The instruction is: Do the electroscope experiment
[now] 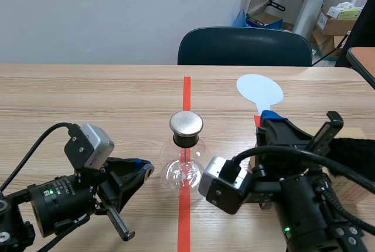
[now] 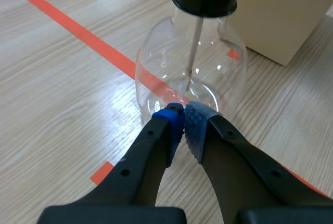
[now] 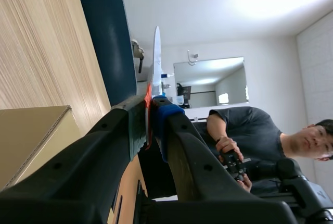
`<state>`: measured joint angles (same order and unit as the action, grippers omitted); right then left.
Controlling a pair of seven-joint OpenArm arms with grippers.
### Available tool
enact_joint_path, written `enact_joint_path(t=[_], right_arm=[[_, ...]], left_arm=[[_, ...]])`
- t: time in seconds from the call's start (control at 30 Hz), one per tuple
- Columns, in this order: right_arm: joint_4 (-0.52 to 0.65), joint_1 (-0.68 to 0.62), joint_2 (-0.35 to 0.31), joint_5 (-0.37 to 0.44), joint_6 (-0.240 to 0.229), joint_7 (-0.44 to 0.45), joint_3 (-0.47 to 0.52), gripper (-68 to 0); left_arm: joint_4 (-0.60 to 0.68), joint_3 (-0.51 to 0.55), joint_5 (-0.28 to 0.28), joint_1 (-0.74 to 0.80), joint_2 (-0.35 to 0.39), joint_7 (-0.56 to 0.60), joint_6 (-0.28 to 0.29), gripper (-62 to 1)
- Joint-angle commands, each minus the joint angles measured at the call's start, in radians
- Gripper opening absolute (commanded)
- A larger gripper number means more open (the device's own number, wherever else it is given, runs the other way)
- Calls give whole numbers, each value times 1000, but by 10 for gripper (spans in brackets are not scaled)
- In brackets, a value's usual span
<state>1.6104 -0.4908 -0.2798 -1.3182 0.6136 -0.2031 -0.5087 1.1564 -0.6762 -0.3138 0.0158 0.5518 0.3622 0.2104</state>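
A: Big stuff first. Where do we stand on the pale wood-grain table (image 1: 88, 99)?
B: The clear round glass flask with black stopper (image 1: 183, 173) sits upright on the red tape line (image 1: 186, 88), approx. mid-table, betw. our two grippers.
A: Left gripper (image 2: 182, 122)?
B: Pressed together on nothing, tips right at the flask's base. Touching or not, we can't tell.
A: Right gripper (image 1: 270, 118)?
B: Pinching the stem of the flat pale-blue oval paddle (image 1: 259, 89). Paddle is held roughly level, long axis pointing away from us, broad face up.
A: So the relation that counts?
B: The flask's round silver metal cap (image 1: 186, 123) lies toward our left from the paddle and lower. They're well apart, nothing betw. them. The left gripper's nearer the glass, but the right one has the paddle, so we judge it's the right one's move: swing across & tip down to the cap.
A: And what do we watch?
B: The thin metal rod (image 2: 193, 52) inside the flask, hanging straight down from the stopper.
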Motion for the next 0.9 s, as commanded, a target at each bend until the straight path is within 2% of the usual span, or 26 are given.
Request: enact_joint_path(t=[0.0,0.1,0.17,0.37,0.67,0.87], right_arm=[[4,15,-11,-17,16,-18,-7,-664],[-22,28,-11,-44,20,-50,-37,-664],[-39,32,-11,-60,23,-65,-50,-664],[-63,45,-11,-82,26,-68,-63,-664],[-63,45,-11,-88,30,-68,-63,-664],[-63,45,-11,-88,30,-68,-63,-665]], left_arm=[[4,-1,-5,-11,-10,31,-7,-567],[-24,-10,2,-19,-18,46,-15,-567],[-39,-10,26,-19,-25,58,-17,-567],[-53,-10,27,-19,-31,69,-18,-567],[-60,-10,40,-19,-44,69,-16,-567],[-62,-13,74,-19,-56,69,-14,-567]])
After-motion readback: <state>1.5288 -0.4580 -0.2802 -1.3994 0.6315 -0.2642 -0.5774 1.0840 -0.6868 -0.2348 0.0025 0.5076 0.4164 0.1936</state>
